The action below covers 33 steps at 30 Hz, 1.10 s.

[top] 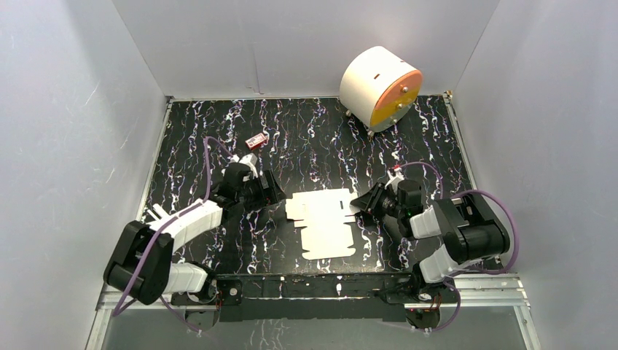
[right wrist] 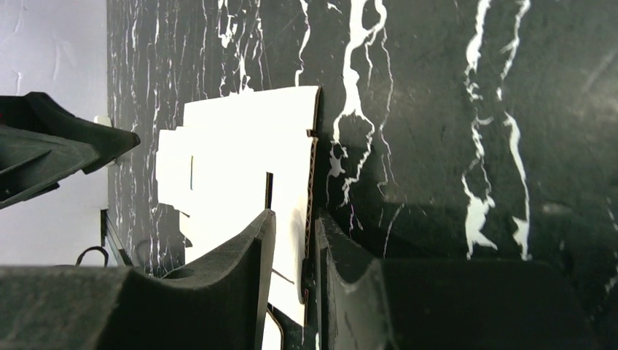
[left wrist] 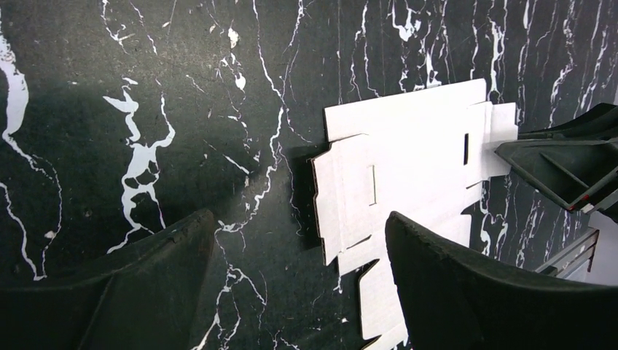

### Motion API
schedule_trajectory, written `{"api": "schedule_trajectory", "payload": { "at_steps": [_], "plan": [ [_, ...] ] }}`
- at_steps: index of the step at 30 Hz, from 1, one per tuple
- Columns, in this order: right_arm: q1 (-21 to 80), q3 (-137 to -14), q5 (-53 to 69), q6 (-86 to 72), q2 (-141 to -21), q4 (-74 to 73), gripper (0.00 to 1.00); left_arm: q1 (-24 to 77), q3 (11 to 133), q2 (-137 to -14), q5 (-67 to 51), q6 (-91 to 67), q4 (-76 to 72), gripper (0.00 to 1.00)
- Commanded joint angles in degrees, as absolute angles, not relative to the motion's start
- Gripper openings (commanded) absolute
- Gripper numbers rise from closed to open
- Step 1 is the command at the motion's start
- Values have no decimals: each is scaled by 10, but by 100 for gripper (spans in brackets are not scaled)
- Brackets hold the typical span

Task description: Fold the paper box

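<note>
**Top external view.** The paper box [top: 324, 219], a flat white die-cut sheet, lies unfolded on the black marbled surface [top: 313, 138], just toward 6 o'clock of centre.
- The left gripper [top: 281, 195] is at the sheet's 9 o'clock, just beside its edge.
- The right gripper [top: 358, 202] is at the sheet's 3 o'clock, at its edge.
- A white cylinder [top: 379, 86] with an orange face stands at 1 o'clock.
- A small red item [top: 256, 140] lies at 11 o'clock.

**Left wrist view.** The jaws stand wide apart and hold nothing, with bare surface between them. The sheet lies toward 2 o'clock, and one jaw hides its lower part. Whether that jaw touches the sheet cannot be told. The right gripper's tip meets the sheet's tab at 3 o'clock.

**Right wrist view.** The jaws are parted only a little and straddle the sheet's corrugated edge. One jaw sits over the white face, the other over bare surface right against the edge. No firm pinch shows. The rest of the sheet runs toward 11 o'clock, and the left gripper's tip is at 9 o'clock.
</note>
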<state>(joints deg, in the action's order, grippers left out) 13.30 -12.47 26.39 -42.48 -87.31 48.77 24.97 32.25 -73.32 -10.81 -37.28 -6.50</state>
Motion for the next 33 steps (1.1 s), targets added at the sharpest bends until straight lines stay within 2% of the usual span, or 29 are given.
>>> {"api": "schedule_trajectory", "payload": {
  "at_steps": [1, 5, 8, 21, 33],
  "plan": [
    [136, -146, 284, -399, -914, 511, 36, 248, 353, -756, -127, -365, -74, 83],
    [136, -156, 308, -407, -951, 543, 34, 244, 366, -772, -138, -364, -76, 82],
    [136, -159, 323, -409, -971, 558, 25, 241, 376, -781, -141, -362, -72, 82],
    [136, -147, 323, -409, -963, 558, 25, 208, 417, -816, -214, -357, -60, 80],
    [136, -136, 323, -409, -884, 558, 25, 206, 441, -842, -241, -353, -48, 77]
  ]
}}
